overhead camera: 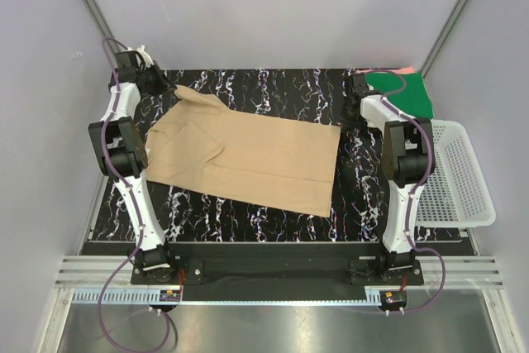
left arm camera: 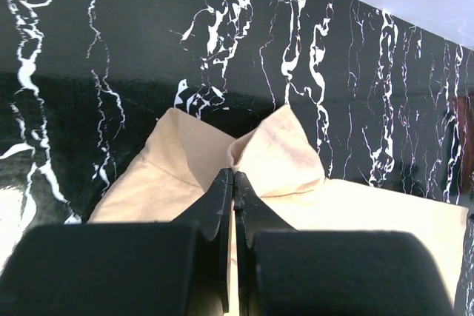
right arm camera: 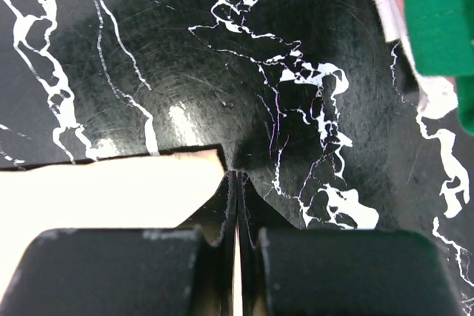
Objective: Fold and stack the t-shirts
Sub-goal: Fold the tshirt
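One creased tan t-shirt [overhead camera: 248, 159] lies on the black marbled tabletop [overhead camera: 273, 88], its far left edge lifted (left gripper [left arm camera: 233, 175] at 10 o'clock, right gripper [right arm camera: 235, 177] at 3, each pinching its edge).

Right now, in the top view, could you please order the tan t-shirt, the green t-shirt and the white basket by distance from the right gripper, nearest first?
1. Tan t-shirt, mid-scene: its far right corner is pinched by the right gripper.
2. Dark green t-shirt, at the back right.
3. White mesh basket, outermost on the right.
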